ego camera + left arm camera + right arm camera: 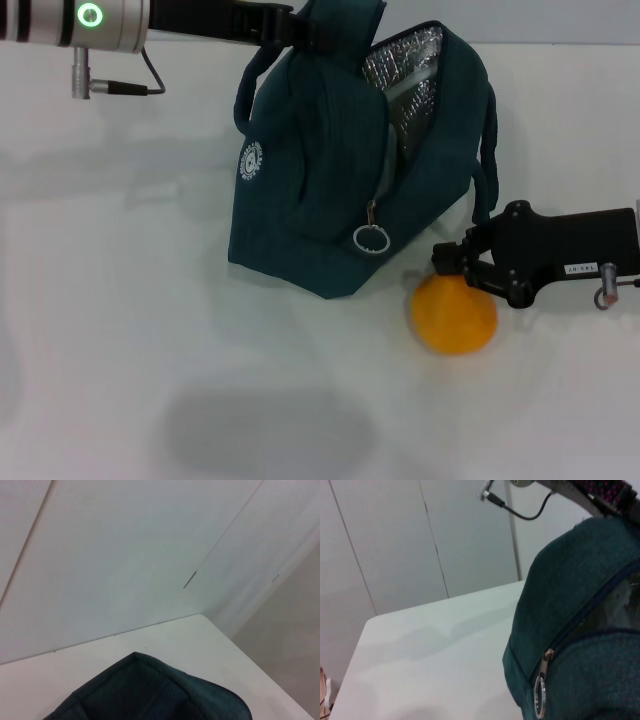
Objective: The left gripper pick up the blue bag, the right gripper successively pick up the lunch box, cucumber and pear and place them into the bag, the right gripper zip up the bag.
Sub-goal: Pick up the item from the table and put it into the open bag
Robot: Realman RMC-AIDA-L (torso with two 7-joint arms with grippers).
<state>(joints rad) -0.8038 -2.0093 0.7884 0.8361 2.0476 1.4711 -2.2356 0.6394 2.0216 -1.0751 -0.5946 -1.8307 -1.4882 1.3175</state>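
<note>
A dark teal blue bag (330,190) stands on a white table (120,330), seen from the robot's head camera. All positions below are given relative to this bag. The bag leans, its base nearer the camera and its top tipped toward the far edge of the table. Its mouth is open at the upper right, showing silver foil lining (405,65). The open zip line runs from the mouth down the front to a metal ring pull (370,239), which hangs low near the bag's base. A round white logo (250,161) sits on the left face.

The left gripper (285,28) is at the bag's top, closed on the handle there, its silver wrist reaching in from the left.

The pear (455,313), orange-yellow and squat, lies on the table just beside the bag's lower right corner. Its pointed end cannot be made out.

The right gripper (448,262) reaches in from the right, its fingers nearly closed at the pear's upper edge, touching or nearly touching it.
</note>
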